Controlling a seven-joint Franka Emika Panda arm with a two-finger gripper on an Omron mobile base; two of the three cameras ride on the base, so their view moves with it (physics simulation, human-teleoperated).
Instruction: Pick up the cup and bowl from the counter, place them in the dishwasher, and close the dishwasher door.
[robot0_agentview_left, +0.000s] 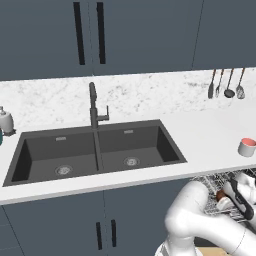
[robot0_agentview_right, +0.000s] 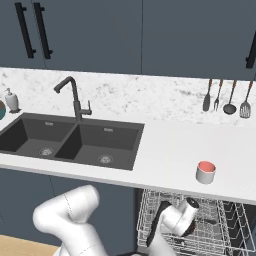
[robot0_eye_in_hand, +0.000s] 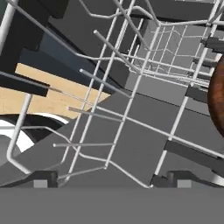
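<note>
- Hand view: the claw (robot0_eye_in_hand: 109, 186) has its tips spread wide, with nothing between them, low inside the dishwasher (robot0_eye_in_hand: 131, 109) rack.
- The brown bowl (robot0_eye_in_hand: 217, 100) sits in the rack beside the claw.
- The cup (robot0_agentview_right: 205, 172) stands on the white table (robot0_agentview_right: 165, 150), above the rack.

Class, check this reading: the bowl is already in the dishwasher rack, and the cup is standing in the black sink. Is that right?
Not quite. The bowl is in the dishwasher rack, but the cup stands on the white counter, right of the sink, above the rack. The right base view shows it plainly.
</note>
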